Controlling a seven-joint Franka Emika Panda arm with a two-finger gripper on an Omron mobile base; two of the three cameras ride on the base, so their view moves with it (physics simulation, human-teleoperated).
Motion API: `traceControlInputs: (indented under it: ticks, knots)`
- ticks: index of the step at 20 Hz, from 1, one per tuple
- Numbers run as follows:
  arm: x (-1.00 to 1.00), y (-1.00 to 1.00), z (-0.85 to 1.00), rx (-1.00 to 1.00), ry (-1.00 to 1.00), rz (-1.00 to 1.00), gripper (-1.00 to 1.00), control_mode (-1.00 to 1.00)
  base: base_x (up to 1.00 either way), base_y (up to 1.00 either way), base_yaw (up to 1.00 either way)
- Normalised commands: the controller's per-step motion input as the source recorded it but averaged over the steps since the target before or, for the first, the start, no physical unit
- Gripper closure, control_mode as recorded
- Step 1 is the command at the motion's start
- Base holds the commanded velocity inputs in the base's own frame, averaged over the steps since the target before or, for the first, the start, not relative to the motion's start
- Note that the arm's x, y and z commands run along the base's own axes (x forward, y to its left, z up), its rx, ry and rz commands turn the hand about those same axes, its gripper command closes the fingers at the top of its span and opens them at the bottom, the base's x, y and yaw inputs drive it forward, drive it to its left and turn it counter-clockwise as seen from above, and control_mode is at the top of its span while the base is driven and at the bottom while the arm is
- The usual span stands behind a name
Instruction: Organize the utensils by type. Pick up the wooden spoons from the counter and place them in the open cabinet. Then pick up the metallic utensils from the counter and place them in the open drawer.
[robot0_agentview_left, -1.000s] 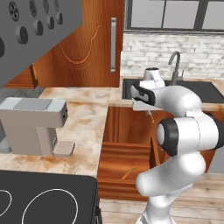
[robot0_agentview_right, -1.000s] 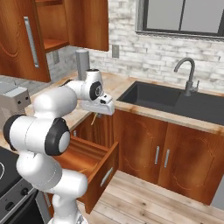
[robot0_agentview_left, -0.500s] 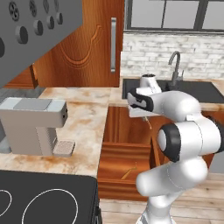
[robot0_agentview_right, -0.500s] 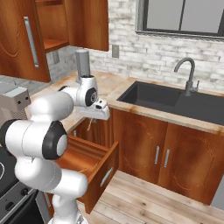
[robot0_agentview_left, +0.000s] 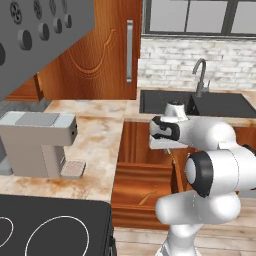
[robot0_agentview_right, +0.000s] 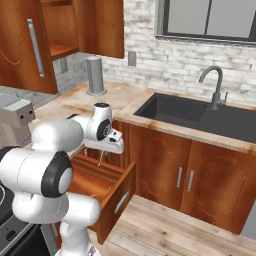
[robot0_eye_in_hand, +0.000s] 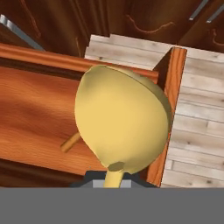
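Observation:
My gripper is shut on the stem of a pale golden spoon, whose wide bowl points down over the open drawer. From the left base camera, the gripper hangs above the drawer; from the right base camera, the gripper holds the spoon as a thin sliver just over the drawer. Whether the spoon is wood or metal I cannot tell. A thin tan utensil lies on the drawer floor. The open cabinet is up at the left.
A grey coffee machine stands on the marble counter left of the drawer. The dark sink with its faucet lies to the right. A grey cylinder stands near the wall. The stove is at the near left.
The hand has swung from beside the sink edge leftward and down, and now hangs over the open drawer with the spoon still in its grip.

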Motion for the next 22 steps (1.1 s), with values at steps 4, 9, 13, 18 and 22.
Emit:
traceControlInputs:
  ticks: [4, 9, 13, 18, 22]
  knots:
    - [-0.01, 0.12, -0.49, 0.0, -0.01, -0.01, 1.0, -1.0, 0.0, 0.0, 0.0]
    - [-0.01, 0.11, -0.47, 0.0, 0.0, -0.03, 1.0, -1.0, 0.0, 0.0, 0.0]
    - [0.0, 0.15, -0.4, 0.0, 0.02, -0.04, 1.0, -1.0, 0.0, 0.0, 0.0]
    - [-0.17, 0.19, -0.33, 0.0, 0.04, -0.02, 1.0, -1.0, 0.0, 0.0, 0.0]
    - [-0.2, 0.24, -0.33, 0.0, 0.02, 0.0, 1.0, -1.0, 0.0, 0.0, 0.0]
